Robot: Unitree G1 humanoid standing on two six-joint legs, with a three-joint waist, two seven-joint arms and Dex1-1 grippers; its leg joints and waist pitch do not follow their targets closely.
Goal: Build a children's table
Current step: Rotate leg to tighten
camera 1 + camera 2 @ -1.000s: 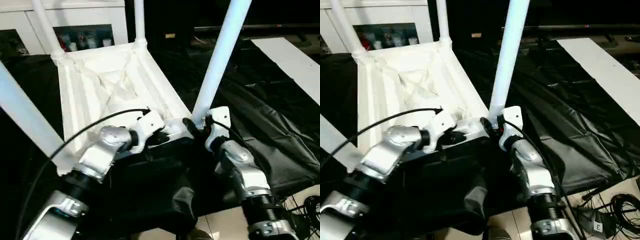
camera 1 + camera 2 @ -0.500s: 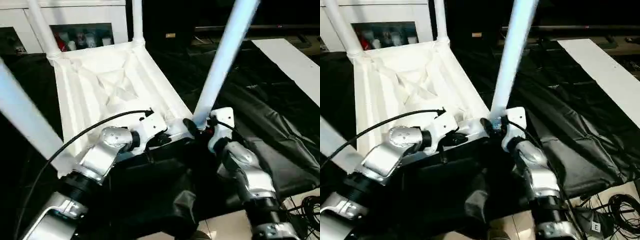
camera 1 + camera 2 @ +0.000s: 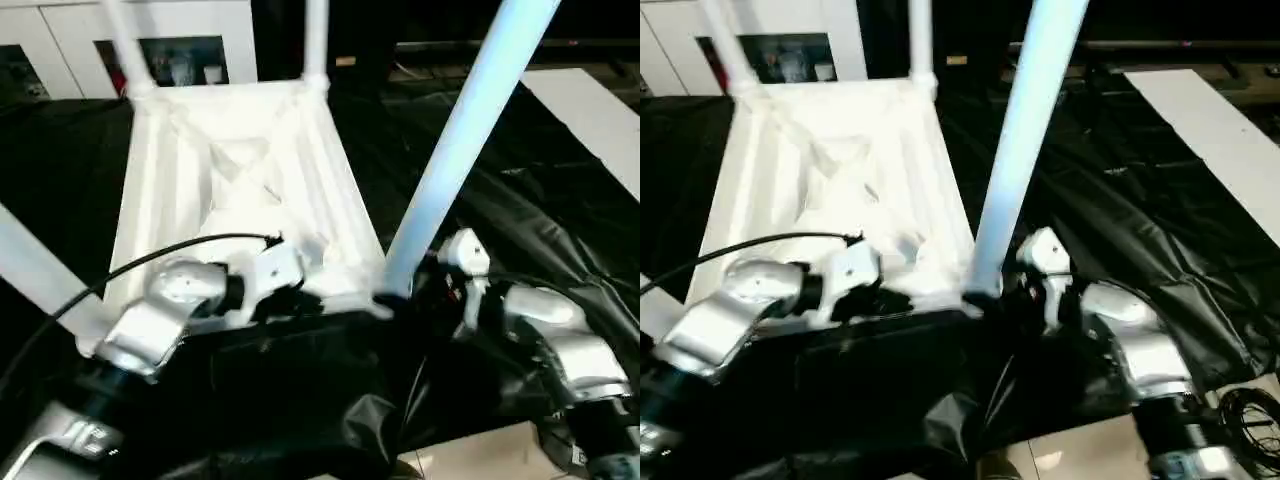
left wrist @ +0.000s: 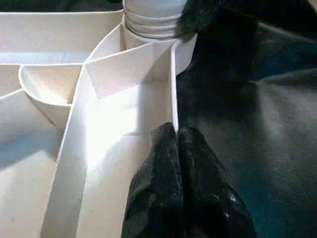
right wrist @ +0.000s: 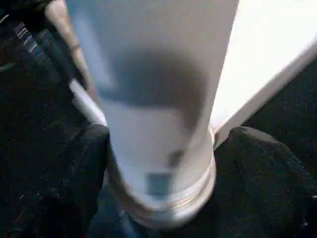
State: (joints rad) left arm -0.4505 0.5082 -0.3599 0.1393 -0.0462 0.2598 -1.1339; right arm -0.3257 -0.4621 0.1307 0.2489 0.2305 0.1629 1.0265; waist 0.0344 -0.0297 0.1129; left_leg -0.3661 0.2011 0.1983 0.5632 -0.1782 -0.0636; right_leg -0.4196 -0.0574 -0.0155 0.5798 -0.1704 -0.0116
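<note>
you have the tabletop (image 3: 240, 190) lying upside down on the black cloth (image 3: 540, 210), with its ribbed underside facing up. four white legs stand in its corner sockets: two far legs (image 3: 316, 40) at the back edge, one near leg (image 3: 470, 130) rising at the near right corner, and another leg (image 3: 35, 265) at the near left.

your left gripper (image 4: 178, 144) sits on the near rim of the tabletop, and its two black fingers are pressed together on the thin wall of that rim.

your right gripper (image 5: 158, 148) is at the base of the near right leg. its fingers (image 5: 257, 158) stand wide apart, one on each side of the flared end. they are not clamped on the leg, and in the head views the gripper (image 3: 440, 285) is just beside the socket.
</note>
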